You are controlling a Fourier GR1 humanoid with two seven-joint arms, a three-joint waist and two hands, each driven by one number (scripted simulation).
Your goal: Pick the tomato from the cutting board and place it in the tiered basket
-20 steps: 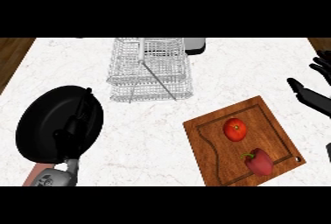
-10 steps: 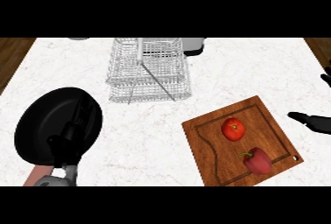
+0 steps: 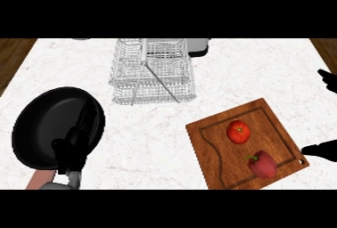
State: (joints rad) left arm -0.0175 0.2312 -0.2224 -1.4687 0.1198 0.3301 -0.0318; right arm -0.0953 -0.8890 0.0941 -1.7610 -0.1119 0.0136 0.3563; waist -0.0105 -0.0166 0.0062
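A red tomato (image 3: 238,132) lies near the middle of the wooden cutting board (image 3: 220,167) at the lower right. The white wire tiered basket (image 3: 151,71) stands at the top centre of the counter. Only two black tips of my right hand (image 3: 321,150) show at the right edge: one just beyond the board's right corner, the other higher up near the counter's far right. They are spread wide apart and hold nothing. My left hand (image 3: 74,144) is at the lower left, over the black pan, fingers straight and pointing up.
A red bell pepper (image 3: 263,164) lies on the board just below the tomato. A black frying pan (image 3: 46,127) with a pinkish handle (image 3: 38,180) fills the left side. A grey object (image 3: 199,46) sits behind the basket.
My right hand has slid down and to the right, so less of it shows. The left hand has crept slightly downward over the pan. The tomato has not moved.
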